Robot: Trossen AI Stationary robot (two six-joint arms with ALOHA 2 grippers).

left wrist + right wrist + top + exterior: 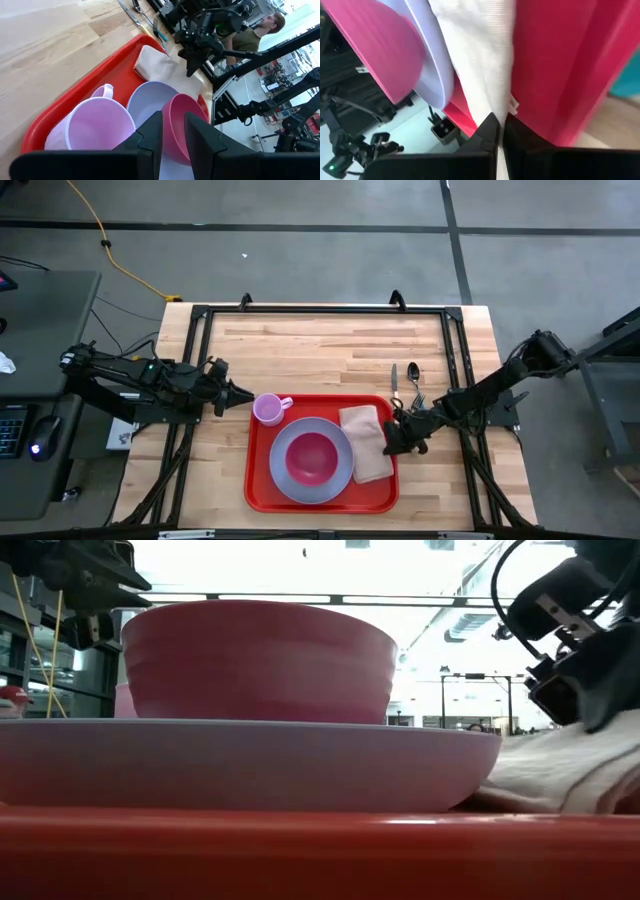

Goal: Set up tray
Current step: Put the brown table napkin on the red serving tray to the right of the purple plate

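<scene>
**Napkin squared on the tray**

From above, the tray (262,492) sat at the table's (330,345) near edge, carrying a plate (341,470) and bowl (312,457). The right tool (393,442), pinched shut on the napkin (366,442), seemingly straightened it.

In the left wrist view, the left tool (173,131) hung narrowly parted, empty, beside the cup (100,122).

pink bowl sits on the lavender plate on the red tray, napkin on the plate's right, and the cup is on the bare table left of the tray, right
Not quite: the cup stands on the tray, in its far left corner, as the high view shows. The bowl, plate and napkin are as you say.
</scene>
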